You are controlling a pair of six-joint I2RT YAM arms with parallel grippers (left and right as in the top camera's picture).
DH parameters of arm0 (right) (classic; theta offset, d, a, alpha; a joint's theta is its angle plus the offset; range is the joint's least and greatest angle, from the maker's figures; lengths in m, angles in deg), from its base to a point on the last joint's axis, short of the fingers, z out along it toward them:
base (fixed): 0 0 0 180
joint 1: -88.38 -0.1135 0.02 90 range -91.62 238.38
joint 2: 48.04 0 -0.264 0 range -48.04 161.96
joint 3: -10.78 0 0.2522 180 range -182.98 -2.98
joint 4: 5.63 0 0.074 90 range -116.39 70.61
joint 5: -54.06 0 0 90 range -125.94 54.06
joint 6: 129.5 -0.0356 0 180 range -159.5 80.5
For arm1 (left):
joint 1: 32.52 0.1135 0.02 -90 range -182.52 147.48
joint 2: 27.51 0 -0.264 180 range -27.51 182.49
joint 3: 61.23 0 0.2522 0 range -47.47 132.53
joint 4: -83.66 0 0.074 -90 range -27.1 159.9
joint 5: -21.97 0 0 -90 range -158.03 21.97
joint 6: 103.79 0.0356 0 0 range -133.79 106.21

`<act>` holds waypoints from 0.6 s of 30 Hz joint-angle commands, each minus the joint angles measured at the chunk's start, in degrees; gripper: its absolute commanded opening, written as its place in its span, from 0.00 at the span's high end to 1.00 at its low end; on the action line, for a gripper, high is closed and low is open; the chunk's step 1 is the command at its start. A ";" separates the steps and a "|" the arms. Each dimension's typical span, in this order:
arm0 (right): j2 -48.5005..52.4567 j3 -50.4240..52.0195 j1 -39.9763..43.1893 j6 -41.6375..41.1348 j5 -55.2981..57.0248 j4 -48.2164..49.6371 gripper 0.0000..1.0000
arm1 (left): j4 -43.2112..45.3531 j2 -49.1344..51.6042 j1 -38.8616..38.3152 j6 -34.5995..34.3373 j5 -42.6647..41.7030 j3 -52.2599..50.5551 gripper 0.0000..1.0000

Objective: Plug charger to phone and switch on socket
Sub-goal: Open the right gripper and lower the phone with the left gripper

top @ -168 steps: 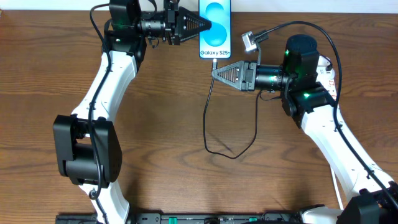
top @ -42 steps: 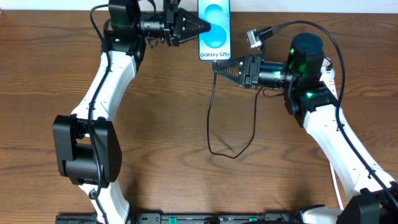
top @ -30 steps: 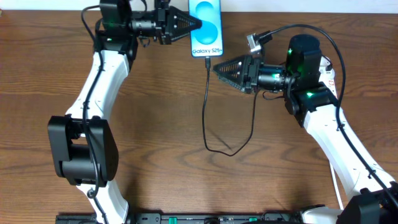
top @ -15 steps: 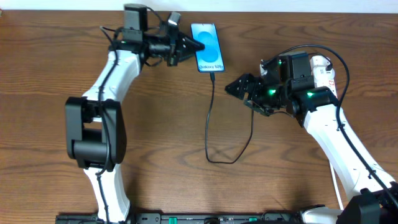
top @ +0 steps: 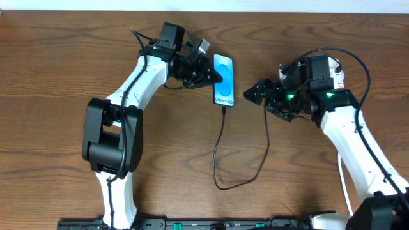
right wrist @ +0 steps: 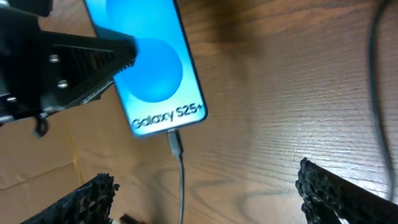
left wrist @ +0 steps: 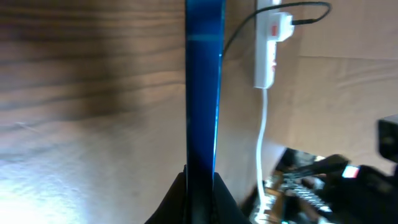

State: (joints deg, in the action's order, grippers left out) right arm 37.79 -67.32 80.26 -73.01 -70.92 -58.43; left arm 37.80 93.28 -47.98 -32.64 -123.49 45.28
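Observation:
The phone, light-blue screen up, is held off its left side by my left gripper, which is shut on its edge. In the left wrist view the phone shows edge-on between the closed fingers. The charger, a thin black cable, is plugged into the phone's lower end and loops across the table. My right gripper stands open to the right of the phone, holding nothing. The socket is a white strip with the adapter in it, and in the overhead view it is mostly hidden by the right arm.
A white cord runs from the socket along the table. The cable's loop lies on the wood between the two arms. The table's far edge runs just behind the phone and both arms.
My left gripper has carried the phone down and to the right, away from the far edge. The right gripper has drawn back to the right and opened wider. The cable stays plugged in.

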 commanded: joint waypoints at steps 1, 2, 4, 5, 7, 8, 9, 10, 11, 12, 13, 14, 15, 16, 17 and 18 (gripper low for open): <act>-0.31 -0.42 1.40 2.99 -7.21 -0.15 0.08 | -0.02 1.75 0.26 5.75 1.11 0.79 0.93; -0.31 -0.42 1.57 3.08 -7.89 -0.17 0.08 | -0.11 2.45 0.26 5.73 1.03 0.79 0.93; -0.31 -0.42 1.66 4.20 -8.17 -0.22 0.09 | -0.85 3.87 0.07 5.73 0.11 0.79 0.93; -0.31 -0.42 1.66 4.79 -8.04 -0.26 0.09 | -1.16 4.74 -0.09 5.73 -0.50 0.79 0.93; -0.31 -0.42 1.66 4.92 -7.39 -0.52 0.09 | -1.44 6.54 -0.50 5.73 -2.95 0.79 0.93; -0.31 -0.42 1.66 4.92 -6.93 -0.63 0.09 | -1.31 7.41 -0.72 5.73 -4.48 0.79 0.93; -0.31 -0.42 1.66 4.90 -6.71 -0.63 0.09 | -1.31 7.96 -0.90 5.73 -5.03 0.79 0.93; -0.31 -0.42 1.66 4.87 -6.47 -0.63 0.10 | -1.29 8.46 -1.03 5.75 -4.96 0.79 0.93; -0.31 -0.42 1.66 4.87 -6.27 -0.63 0.10 | -1.27 8.83 -1.11 5.75 -4.96 0.79 0.93; -0.31 -0.42 1.66 4.87 -5.88 -0.63 0.10 | -1.18 9.09 -1.11 5.77 -4.96 0.79 0.93; -0.31 -0.42 1.66 4.87 -5.57 -0.66 0.10 | -1.07 9.22 -1.11 5.77 -4.94 0.79 0.93; -0.31 -0.42 1.66 4.87 -5.42 -0.66 0.09 | -1.01 9.31 -1.11 5.84 -4.92 0.79 0.93; -0.31 -0.42 1.66 4.87 -5.35 -0.66 0.09 | -0.98 9.31 -1.11 6.27 -4.92 0.79 0.93; -0.31 -0.42 1.66 4.87 -5.03 -0.66 0.09 | -1.01 9.31 -1.11 6.67 -4.92 0.79 0.93; -0.31 -0.42 1.66 4.87 -4.72 -0.66 0.09 | -1.03 9.31 -1.11 6.82 -4.87 0.79 0.93; -0.31 -0.42 1.66 4.87 -4.37 -0.66 0.09 | -1.11 9.31 -1.14 6.80 -4.42 0.79 0.93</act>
State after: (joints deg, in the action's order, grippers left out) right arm 37.79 -67.29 81.66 -69.23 -76.06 -59.00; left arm 36.75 103.47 -49.14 -27.86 -125.26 45.28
